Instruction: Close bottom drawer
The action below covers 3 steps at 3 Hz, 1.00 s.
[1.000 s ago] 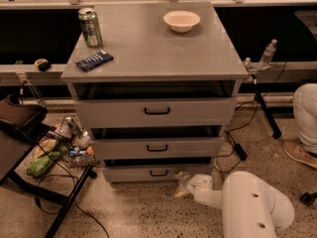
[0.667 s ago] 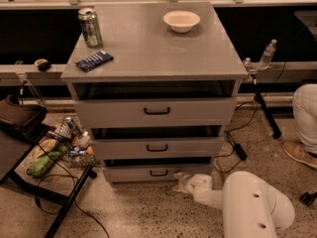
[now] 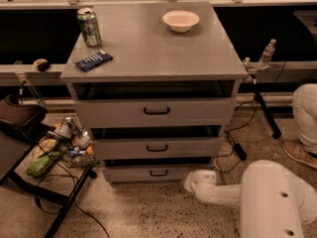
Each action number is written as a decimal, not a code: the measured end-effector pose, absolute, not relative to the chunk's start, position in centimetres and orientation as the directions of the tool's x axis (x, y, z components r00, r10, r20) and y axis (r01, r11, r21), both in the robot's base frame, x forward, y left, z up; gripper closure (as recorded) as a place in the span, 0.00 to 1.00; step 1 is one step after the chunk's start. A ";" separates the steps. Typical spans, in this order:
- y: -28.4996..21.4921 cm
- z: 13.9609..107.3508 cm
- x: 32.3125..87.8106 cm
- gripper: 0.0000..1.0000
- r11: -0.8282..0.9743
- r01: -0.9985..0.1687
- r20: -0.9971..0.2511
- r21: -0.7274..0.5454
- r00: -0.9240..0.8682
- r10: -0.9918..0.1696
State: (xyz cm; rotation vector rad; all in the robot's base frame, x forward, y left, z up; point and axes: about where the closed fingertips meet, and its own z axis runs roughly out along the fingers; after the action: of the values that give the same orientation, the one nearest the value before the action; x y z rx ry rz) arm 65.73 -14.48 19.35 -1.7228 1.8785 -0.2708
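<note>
The grey cabinet (image 3: 153, 58) has three drawers, each pulled out a little. The bottom drawer (image 3: 157, 173) is the lowest and narrowest, with a small black bar handle (image 3: 158, 172). The middle drawer (image 3: 157, 147) and the top drawer (image 3: 156, 111) sit above it. My white arm (image 3: 270, 200) reaches in from the lower right, low over the floor. My gripper (image 3: 188, 181) is at the bottom drawer's right front corner, close to or touching its front panel.
On the cabinet top stand a green can (image 3: 88, 27), a blue packet (image 3: 93, 60) and a white bowl (image 3: 181, 20). A dark stand (image 3: 20, 143) and, on the floor beside it, a wire basket with snacks and cans (image 3: 62, 143) are at the left. Cables (image 3: 233, 143) and a person's leg (image 3: 306, 123) are at the right.
</note>
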 end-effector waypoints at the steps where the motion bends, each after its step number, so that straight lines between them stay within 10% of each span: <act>1: -14.9 24.8 64.2 1.00 0.166 -0.877 -0.151 -0.451 -0.108 -0.983; 3: -15.7 28.0 62.3 1.00 0.174 -0.890 -0.076 -0.422 -0.156 -0.985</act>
State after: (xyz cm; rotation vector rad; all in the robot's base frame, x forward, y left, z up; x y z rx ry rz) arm 62.33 -15.66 27.98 -1.7829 2.1243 -0.4001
